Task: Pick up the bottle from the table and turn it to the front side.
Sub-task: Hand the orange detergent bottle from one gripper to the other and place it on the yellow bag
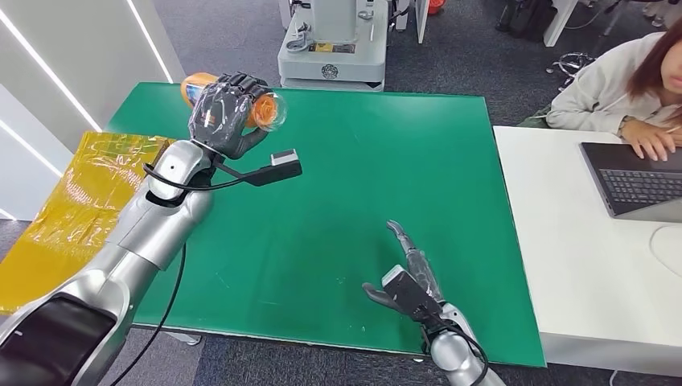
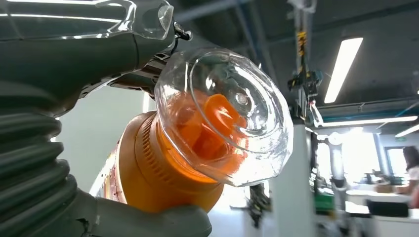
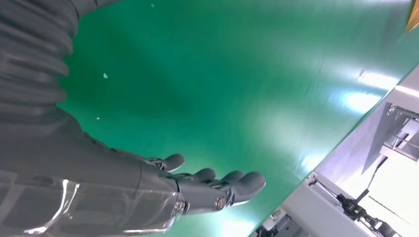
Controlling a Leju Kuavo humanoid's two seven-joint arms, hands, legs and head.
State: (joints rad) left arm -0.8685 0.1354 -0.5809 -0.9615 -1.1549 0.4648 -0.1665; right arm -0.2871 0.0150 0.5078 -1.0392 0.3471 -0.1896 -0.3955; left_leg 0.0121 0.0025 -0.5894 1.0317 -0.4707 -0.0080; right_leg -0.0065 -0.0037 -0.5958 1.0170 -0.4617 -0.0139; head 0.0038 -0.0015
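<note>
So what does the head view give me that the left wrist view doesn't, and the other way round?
Head view alone: the green table, the open right hand low over it, yellow sheet, and a person at a laptop. Left wrist view alone: a close look at the bottle's clear cap with the orange nozzle inside, seen against ceiling lights. Both: the left hand gripping the orange bottle, held off the table.
</note>
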